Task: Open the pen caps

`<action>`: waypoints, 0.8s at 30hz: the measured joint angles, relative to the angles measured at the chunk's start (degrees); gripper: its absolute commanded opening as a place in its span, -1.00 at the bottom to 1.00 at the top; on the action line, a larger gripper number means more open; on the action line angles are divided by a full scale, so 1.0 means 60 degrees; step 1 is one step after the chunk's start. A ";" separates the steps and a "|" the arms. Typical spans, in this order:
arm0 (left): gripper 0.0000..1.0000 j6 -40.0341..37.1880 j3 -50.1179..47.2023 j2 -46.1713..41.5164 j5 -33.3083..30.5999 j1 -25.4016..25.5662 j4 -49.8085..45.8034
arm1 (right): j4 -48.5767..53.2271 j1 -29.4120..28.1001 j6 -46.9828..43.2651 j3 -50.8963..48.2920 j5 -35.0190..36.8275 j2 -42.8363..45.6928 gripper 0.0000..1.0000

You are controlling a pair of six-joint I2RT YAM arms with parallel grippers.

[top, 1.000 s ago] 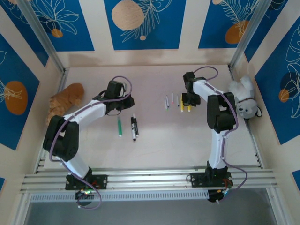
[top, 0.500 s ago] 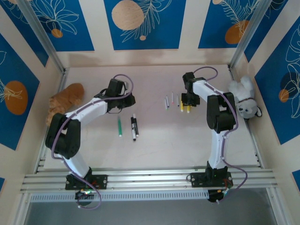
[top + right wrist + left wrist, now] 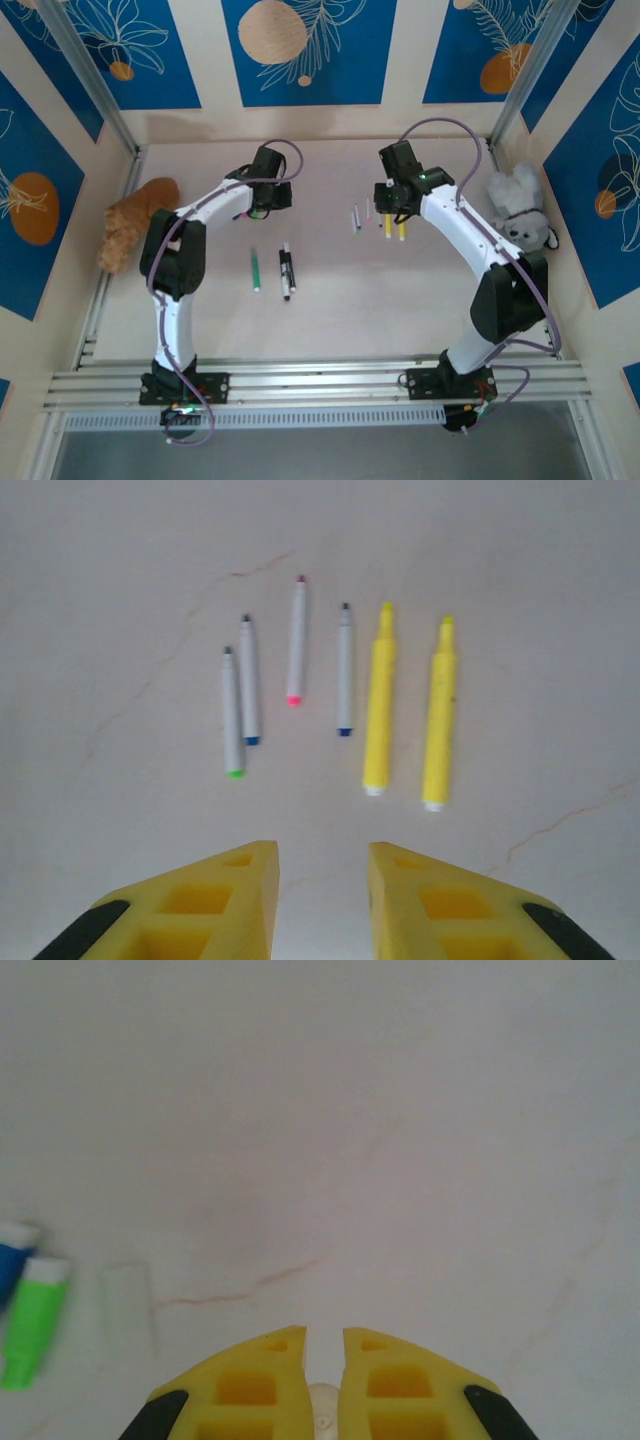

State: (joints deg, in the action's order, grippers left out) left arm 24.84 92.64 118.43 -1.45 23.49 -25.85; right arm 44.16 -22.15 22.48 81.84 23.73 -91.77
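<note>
Pens point(image 3: 344, 670) uncapped, four white, two yellow

Bright, even light, faint shadows, slightly soft focus.

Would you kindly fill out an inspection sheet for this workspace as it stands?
Surface: pale table, faint hairline marks.
Job's things: six uncapped pens in a row; three pens mid-table; green cap and blue cap lying loose.
Clutter: orange plush, white plush.
Grippers: left gripper shut; right gripper open, empty.
Cables: purple cables looped over each arm.
Surroundings: blue leaf-print panels.
</note>
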 measured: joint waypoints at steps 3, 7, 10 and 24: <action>-1.00 -0.0342 0.0455 0.0361 -0.0565 -0.0029 -0.0499 | 0.0025 -0.0255 0.0098 -0.0189 0.0022 0.0182 -0.37; -1.00 -0.0637 0.0892 0.0765 -0.1071 -0.0098 -0.0834 | 0.0055 -0.0331 0.0215 -0.0386 0.0029 0.0186 -0.38; -1.00 -0.0739 0.0918 0.0918 -0.1268 -0.0149 -0.1027 | 0.0051 -0.0379 0.0288 -0.0514 0.0025 0.0189 -0.38; -0.67 -0.0656 0.1053 0.1519 -0.1311 -0.0164 -0.1279 | 0.0025 -0.0565 0.0455 -0.0863 0.0015 0.0594 -0.38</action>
State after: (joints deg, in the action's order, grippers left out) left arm 20.91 98.96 127.55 -9.32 22.50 -33.52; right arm 44.31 -25.54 25.21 76.66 23.81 -88.20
